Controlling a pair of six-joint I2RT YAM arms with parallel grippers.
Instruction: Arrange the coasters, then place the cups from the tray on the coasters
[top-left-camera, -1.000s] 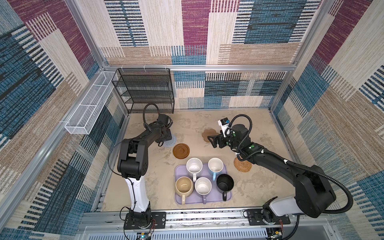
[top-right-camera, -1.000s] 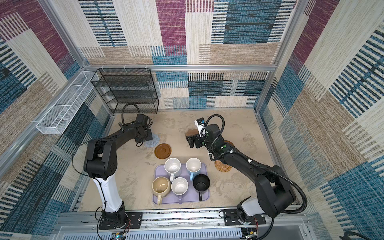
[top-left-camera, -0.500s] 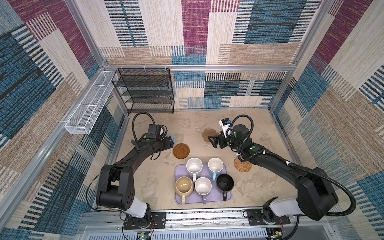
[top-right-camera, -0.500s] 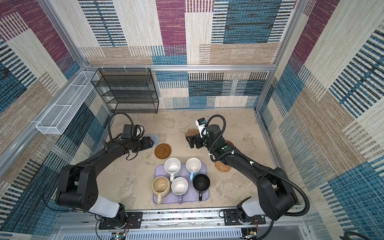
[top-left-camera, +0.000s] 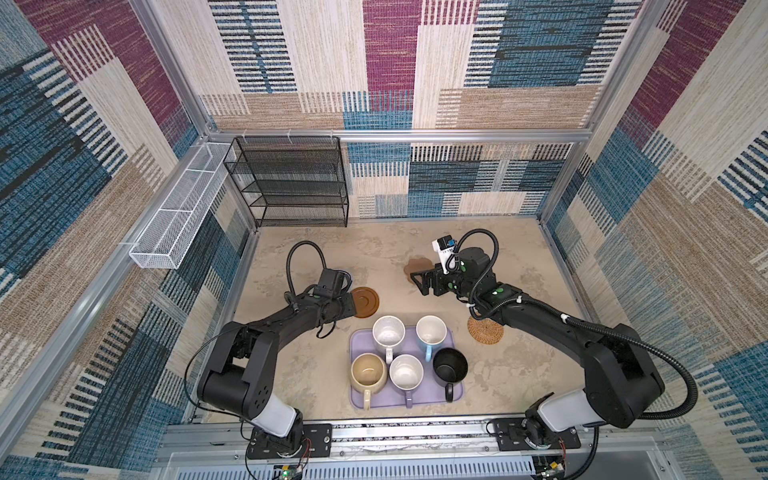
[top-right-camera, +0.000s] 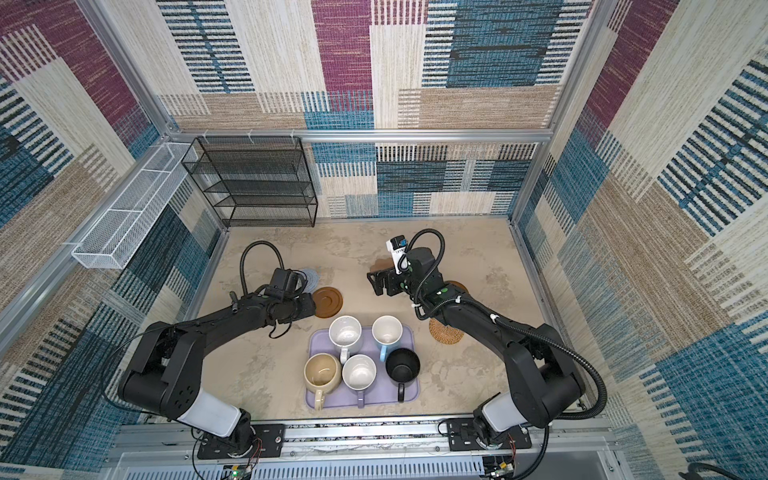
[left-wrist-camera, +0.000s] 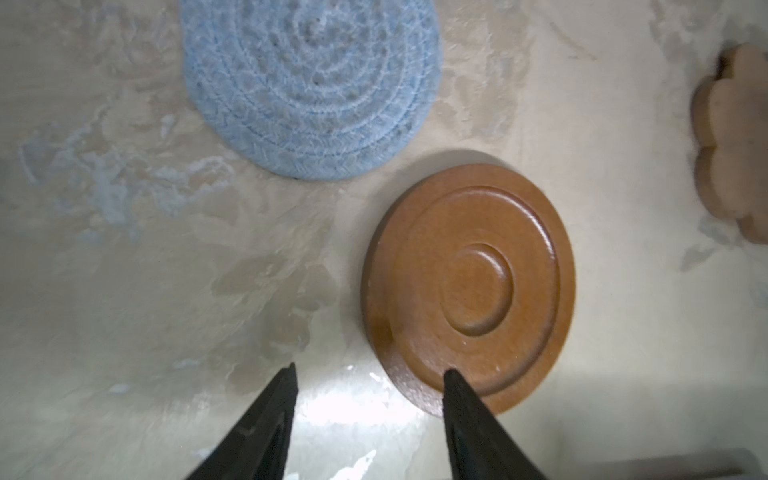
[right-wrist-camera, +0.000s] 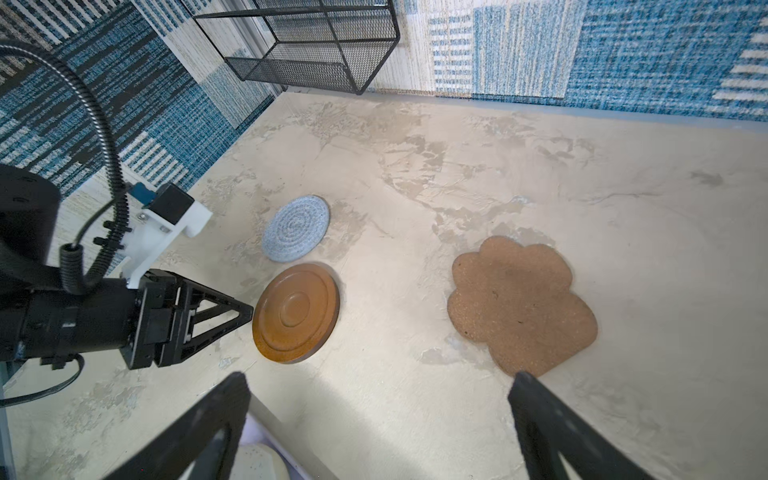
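Five cups stand on the lavender tray (top-left-camera: 415, 400): speckled white (top-left-camera: 388, 332), light blue (top-left-camera: 431, 330), beige (top-left-camera: 368, 370), lavender (top-left-camera: 406, 372) and black (top-left-camera: 450, 365). My left gripper (left-wrist-camera: 370, 370) is open and empty, low over the floor, one fingertip (left-wrist-camera: 453, 382) over the edge of a brown disc coaster (left-wrist-camera: 469, 286). The grey-blue woven coaster (left-wrist-camera: 311, 87) lies just beyond it. My right gripper (right-wrist-camera: 379, 376) is wide open and empty, hovering near the tan paw coaster (right-wrist-camera: 521, 303). A rattan coaster (top-left-camera: 485, 330) lies right of the tray. Another brown disc (top-right-camera: 457, 286) peeks from behind the right arm.
A black wire shelf rack (top-left-camera: 291, 178) stands at the back left corner. A white mesh basket (top-left-camera: 174, 220) hangs on the left wall. Patterned walls close in the sandy floor (top-left-camera: 374, 245) on three sides.
My left arm has swung from over the grey-blue coaster toward the front, down to the brown disc; its jaws widened, then narrowed. The right arm has stayed still.
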